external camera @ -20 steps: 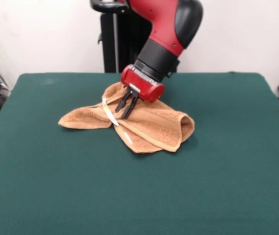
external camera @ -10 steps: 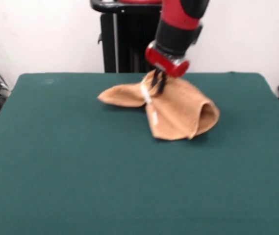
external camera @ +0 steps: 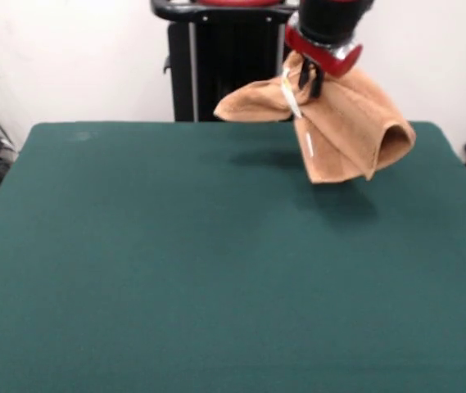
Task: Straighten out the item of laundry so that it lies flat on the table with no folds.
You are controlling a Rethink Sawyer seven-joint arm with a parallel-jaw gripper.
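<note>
The tool (external camera: 308, 82) is pinched on the orange-tan towel (external camera: 347, 131) near its white tag (external camera: 291, 100). The towel hangs bunched and folded below the tool, lifted off the dark green tabletop (external camera: 216, 262), over its far right part.

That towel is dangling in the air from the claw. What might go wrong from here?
The claw pinches only a small bunch of the towel, so the towel could slip out and drop in a heap.

It hangs folded over itself, with a rolled loop at one side; set down like this, it would likely land creased, not flat.

It hangs over the far part of the table, so a careless release might leave it draped off the edge.
</note>
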